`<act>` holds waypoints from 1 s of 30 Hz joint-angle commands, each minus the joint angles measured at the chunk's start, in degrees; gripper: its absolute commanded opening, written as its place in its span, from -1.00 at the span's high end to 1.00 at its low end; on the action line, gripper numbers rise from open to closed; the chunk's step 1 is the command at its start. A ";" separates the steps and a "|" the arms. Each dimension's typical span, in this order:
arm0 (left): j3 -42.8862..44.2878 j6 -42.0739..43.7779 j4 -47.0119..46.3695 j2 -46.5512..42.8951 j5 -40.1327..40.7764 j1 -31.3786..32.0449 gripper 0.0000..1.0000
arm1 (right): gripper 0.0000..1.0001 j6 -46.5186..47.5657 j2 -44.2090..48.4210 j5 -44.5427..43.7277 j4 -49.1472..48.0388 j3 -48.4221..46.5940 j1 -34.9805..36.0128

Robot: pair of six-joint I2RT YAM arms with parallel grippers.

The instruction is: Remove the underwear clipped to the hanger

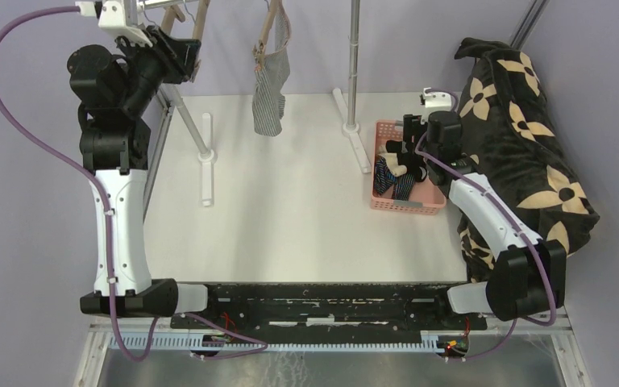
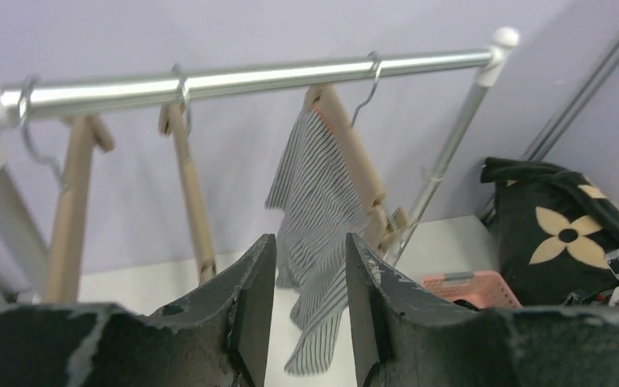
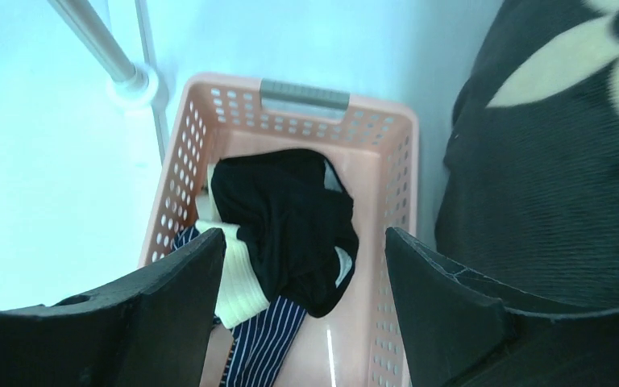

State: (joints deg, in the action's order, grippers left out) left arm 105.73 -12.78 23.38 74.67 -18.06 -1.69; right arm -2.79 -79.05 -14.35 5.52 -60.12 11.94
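From above, one grey-striped pair (image 1: 269,101) hangs clipped, well left of the pink basket (image 1: 409,207); light and limp, I judge, best pinched near its top edge. Left wrist: the left hand (image 2: 310,242), parted and empty, faces it; three wooden hangers (image 2: 193,189). Right wrist: the right hand (image 3: 305,235) gapes empty above the basket's black pair (image 3: 290,214) and navy-striped pair (image 3: 262,348).

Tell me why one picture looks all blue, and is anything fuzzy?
Right wrist view: a bluish cast tints the table. Left wrist view: the rail blurs at its near left end; the striped underwear looks clear. Top view: even light.
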 commanded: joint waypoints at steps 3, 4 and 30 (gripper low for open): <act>18.75 -2.11 3.11 11.81 -1.84 7.55 0.20 | -0.61 -0.78 5.42 -2.06 -2.54 0.02 -0.08; 23.18 -1.61 5.21 15.41 -0.56 8.96 0.20 | -0.61 -0.86 5.85 -1.89 -2.12 -0.03 -0.08; 32.80 5.40 6.01 32.47 12.17 18.25 0.00 | -0.63 -2.25 11.18 4.21 -4.79 3.22 0.18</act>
State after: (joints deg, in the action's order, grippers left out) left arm 138.37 -10.79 32.99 106.24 -8.27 15.75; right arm -4.12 -69.28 -11.40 3.97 -56.86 11.99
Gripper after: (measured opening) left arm 0.518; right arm 0.812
